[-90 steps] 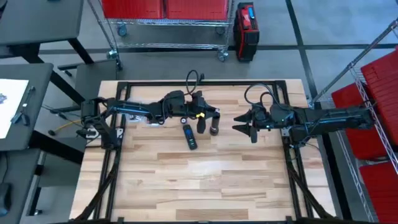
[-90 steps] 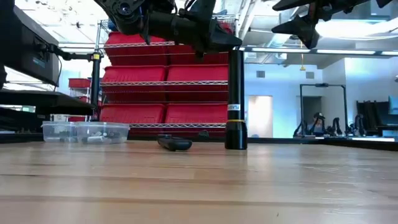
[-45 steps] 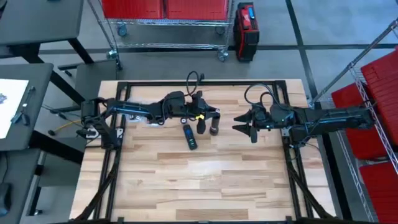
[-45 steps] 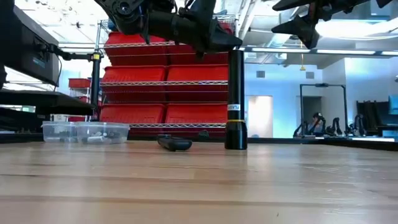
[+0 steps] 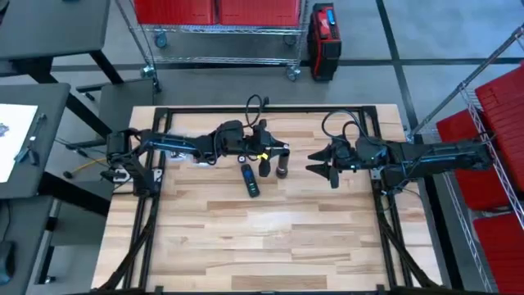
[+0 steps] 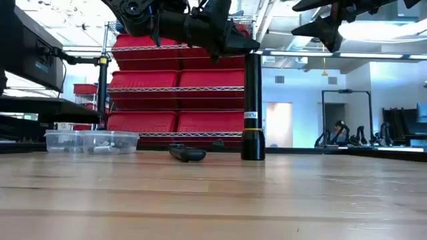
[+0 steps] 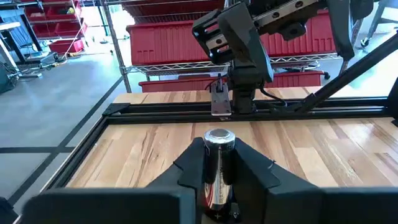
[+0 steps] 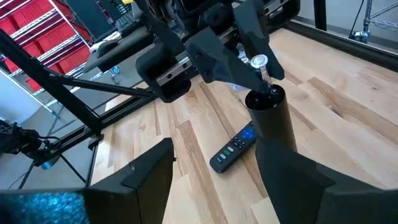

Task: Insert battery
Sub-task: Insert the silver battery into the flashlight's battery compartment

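The flashlight (image 6: 253, 107) stands upright on the table (image 5: 270, 238), a black tube with its open mouth up, and beside it lies a remote (image 5: 250, 179). The left gripper (image 7: 219, 163) is clamped on a silvery battery (image 7: 219, 149), held above the tube; in the right wrist view the battery's tip (image 8: 259, 62) sits just over the tube's mouth, tilted a little rather than plumb. The step in hand looks like the lowering of the cell into the tube. To do it well, the left arm should square the battery with the tube's axis first, centre it over the mouth, then go down slowly, letting go only once the cell is well inside the wall, since a sideways push could topple the unsupported tube. The right gripper (image 5: 329, 173) hangs with fingers apart just beside the flashlight, holding nothing; closing it round the tube would steady it.
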Controlling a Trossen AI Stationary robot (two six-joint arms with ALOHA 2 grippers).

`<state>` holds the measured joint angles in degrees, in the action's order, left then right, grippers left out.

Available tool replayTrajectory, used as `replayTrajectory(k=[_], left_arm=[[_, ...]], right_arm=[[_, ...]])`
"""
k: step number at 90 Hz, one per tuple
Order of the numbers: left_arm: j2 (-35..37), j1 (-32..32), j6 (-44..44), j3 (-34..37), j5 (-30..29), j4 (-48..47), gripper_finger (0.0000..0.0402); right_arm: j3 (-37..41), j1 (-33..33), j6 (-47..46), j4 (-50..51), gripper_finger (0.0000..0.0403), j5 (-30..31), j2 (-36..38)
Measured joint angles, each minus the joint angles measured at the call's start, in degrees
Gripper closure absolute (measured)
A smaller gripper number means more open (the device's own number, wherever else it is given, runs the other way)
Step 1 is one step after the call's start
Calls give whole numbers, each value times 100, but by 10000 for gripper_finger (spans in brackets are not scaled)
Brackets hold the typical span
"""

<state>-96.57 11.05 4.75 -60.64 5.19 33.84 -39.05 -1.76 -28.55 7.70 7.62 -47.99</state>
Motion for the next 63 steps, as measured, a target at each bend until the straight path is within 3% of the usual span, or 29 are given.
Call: replayTrajectory(k=[34,63], left_arm=[[-20,0,-236,15,-11,-55,271],[-17,1,-237,15,-9,192,264]], right_arm=[[-4,0,-11,-4,188,0,0],[-4,-2,-42,-3,188,0,0]])
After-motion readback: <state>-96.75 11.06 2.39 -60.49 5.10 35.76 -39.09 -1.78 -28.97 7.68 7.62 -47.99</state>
